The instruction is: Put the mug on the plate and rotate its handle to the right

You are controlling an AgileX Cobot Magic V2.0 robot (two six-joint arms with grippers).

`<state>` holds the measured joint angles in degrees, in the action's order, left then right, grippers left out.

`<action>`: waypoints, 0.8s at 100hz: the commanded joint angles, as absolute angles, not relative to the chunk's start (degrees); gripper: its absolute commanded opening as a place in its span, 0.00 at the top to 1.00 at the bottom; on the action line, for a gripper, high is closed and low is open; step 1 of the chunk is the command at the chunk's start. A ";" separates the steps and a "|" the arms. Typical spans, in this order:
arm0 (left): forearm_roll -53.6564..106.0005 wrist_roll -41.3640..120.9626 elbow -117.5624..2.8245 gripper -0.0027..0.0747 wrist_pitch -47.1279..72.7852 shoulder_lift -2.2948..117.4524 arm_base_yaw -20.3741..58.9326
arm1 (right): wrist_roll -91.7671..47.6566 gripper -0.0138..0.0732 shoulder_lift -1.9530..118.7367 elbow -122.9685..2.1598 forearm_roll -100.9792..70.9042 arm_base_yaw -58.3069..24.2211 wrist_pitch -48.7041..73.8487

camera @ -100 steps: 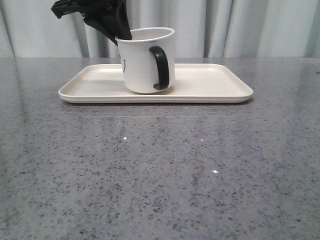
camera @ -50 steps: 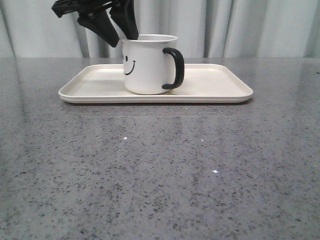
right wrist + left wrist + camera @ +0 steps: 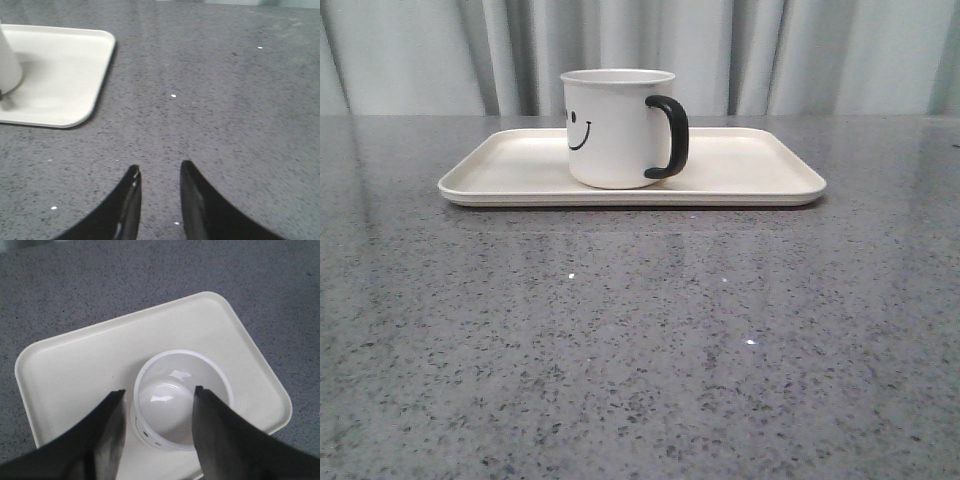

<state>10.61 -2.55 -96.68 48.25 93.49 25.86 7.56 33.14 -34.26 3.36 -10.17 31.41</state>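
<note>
The white mug with a black smiley face stands upright on the cream plate, left of the plate's middle. Its black handle points right. No gripper shows in the front view. In the left wrist view my left gripper is open and empty, high above the mug, one finger over its inside and one outside its rim, clear of it. The plate lies under it. My right gripper is open and empty over bare table, beside the plate's corner.
The grey speckled table stretches in front of the plate. A pale curtain hangs behind the table. An edge of the mug shows at the side of the right wrist view.
The mug went from tilted in the left gripper to upright on the plate, handle right. The left gripper let go and rose out of the front view.
</note>
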 commanded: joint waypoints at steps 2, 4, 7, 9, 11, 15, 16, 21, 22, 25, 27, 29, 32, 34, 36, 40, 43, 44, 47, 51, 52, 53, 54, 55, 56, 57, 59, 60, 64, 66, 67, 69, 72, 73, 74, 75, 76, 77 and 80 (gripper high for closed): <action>10.56 -1.89 -95.64 0.56 45.04 87.06 26.06 | 7.10 0.56 35.90 -38.04 4.14 -12.42 27.83; 10.59 -1.89 -94.85 0.56 44.83 86.20 26.06 | 7.10 0.55 36.50 -38.56 4.14 -13.18 27.99; 10.59 -1.89 -93.69 0.56 44.67 85.07 26.06 | 7.10 0.53 37.39 -39.33 4.14 -13.73 28.36; 10.59 -1.89 -92.78 0.56 44.38 84.19 26.06 | 7.10 0.51 38.11 -39.95 4.14 -14.26 28.69; 10.59 -1.89 -91.79 0.56 44.09 83.26 26.06 | 7.10 0.50 39.15 -40.88 4.14 -14.93 29.23; 10.59 -1.82 -89.77 0.56 43.32 81.36 26.06 | 7.10 0.48 40.57 -42.07 4.14 -15.69 29.93; 10.59 -1.82 -89.44 0.56 43.19 81.05 26.06 | 7.10 0.47 40.86 -42.30 4.14 -15.98 30.07; 10.59 -1.82 -86.99 0.56 42.20 78.87 26.06 | 7.10 0.43 42.89 -44.34 4.14 -16.94 31.08; 10.59 -1.82 -86.27 0.56 41.93 78.23 26.06 | 7.10 0.43 43.46 -44.58 4.14 -17.09 31.19; 10.59 -1.82 -84.85 0.56 41.42 77.00 26.06 | 7.08 0.42 44.29 -45.62 4.14 -17.65 31.54; 10.59 -1.82 -83.78 0.56 41.03 76.09 26.06 | 7.03 0.41 45.37 -46.69 4.14 -18.22 31.90; 10.59 -1.82 -82.69 0.56 40.63 75.21 26.06 | 6.93 0.41 46.31 -47.51 4.14 -18.52 32.09; 10.59 -1.82 -80.95 0.56 40.23 73.75 26.06 | 6.67 0.40 47.93 -48.65 4.14 -19.23 32.47; 10.59 -1.82 -79.96 0.56 40.10 73.20 26.06 | 6.67 0.40 48.57 -49.57 4.14 -19.53 32.77; 10.59 -1.82 -79.34 0.56 40.13 72.39 26.06 | 6.58 0.40 49.59 -50.19 4.14 -19.96 32.96; 10.59 -1.82 -77.82 0.56 40.13 71.10 26.06 | 6.44 0.40 51.68 -52.14 4.14 -20.81 33.60; 10.59 -1.82 -76.38 0.56 40.13 69.92 26.06 | 6.39 0.40 53.07 -53.87 4.14 -21.35 34.05; 10.59 -1.82 -76.11 0.56 40.13 69.69 26.06 | 6.39 0.40 53.42 -53.87 4.14 -21.49 34.05; 10.59 -1.82 -75.07 0.56 40.13 68.79 26.06 | 6.37 0.40 55.20 -55.65 4.14 -22.18 34.44; 10.59 -1.82 -73.58 0.56 39.97 67.53 26.06 | 6.37 0.40 56.96 -57.44 4.14 -22.92 34.82; 10.59 -1.82 -73.09 0.56 39.97 67.33 26.06 | 6.37 0.40 57.67 -58.19 4.14 -23.22 34.99; 10.59 -1.82 -72.85 0.56 39.80 66.94 26.06 | 6.37 0.40 58.02 -58.58 4.14 -23.54 35.07; 10.59 -1.82 -72.60 0.56 39.66 66.75 26.06 | 6.37 0.40 58.73 -59.39 4.14 -23.70 35.28; 10.59 -1.82 -72.11 0.56 39.64 66.39 26.06 | 6.37 0.40 58.73 -59.80 4.14 -23.86 35.39; 10.59 -1.82 -71.64 0.56 39.53 66.05 26.06 | 6.37 0.40 59.46 -60.62 4.14 -24.18 35.64; 10.59 -1.82 -71.41 0.56 39.35 65.87 26.06 | 6.37 0.40 60.21 -61.45 4.14 -24.33 35.88; 10.59 -1.82 -70.76 0.56 39.21 65.54 26.06 | 6.37 0.40 61.36 -62.27 4.14 -24.78 36.15; 10.59 -1.82 -70.56 0.56 39.07 65.25 26.06 | 6.37 0.40 61.74 -62.69 4.14 -25.07 36.28; 10.59 -1.82 -69.50 0.56 38.83 64.40 26.06 | 6.37 0.40 64.46 -65.75 4.14 -25.93 37.43; 10.75 -1.82 -69.06 0.56 38.83 64.19 26.06 | 6.37 0.40 65.25 -66.62 4.14 -26.21 37.83; 10.75 -1.82 -68.94 0.56 38.83 63.96 26.06 | 6.37 0.40 65.66 -67.49 4.14 -26.50 38.22; 10.75 -1.82 -68.57 0.56 38.83 63.61 26.06 | 6.37 0.40 66.83 -68.78 4.14 -26.77 38.78; 10.95 -1.82 -68.23 0.56 38.83 63.22 26.06 | 6.37 0.40 68.34 -70.53 4.14 -27.45 39.57; 10.95 -1.82 -67.95 0.56 38.83 63.12 26.06 | 6.37 0.40 69.11 -70.95 4.14 -27.58 39.77; 11.09 -1.82 -67.87 0.56 38.83 62.95 26.06 | 6.37 0.40 69.50 -71.37 4.14 -27.80 39.95; 11.10 -1.82 -67.89 0.56 38.83 62.96 26.06 | 6.37 0.40 70.25 -72.20 4.14 -27.91 40.34; 11.23 -1.82 -67.64 0.56 38.83 62.68 26.06 | 6.37 0.40 70.25 -72.61 4.14 -28.02 40.51; 11.23 -1.82 -67.55 0.56 38.83 62.59 26.06 | 6.37 0.40 71.01 -73.43 4.14 -28.22 40.81; 11.37 -1.82 -67.29 0.56 38.83 62.33 26.06 | 6.37 0.40 72.87 -75.11 4.14 -28.59 41.54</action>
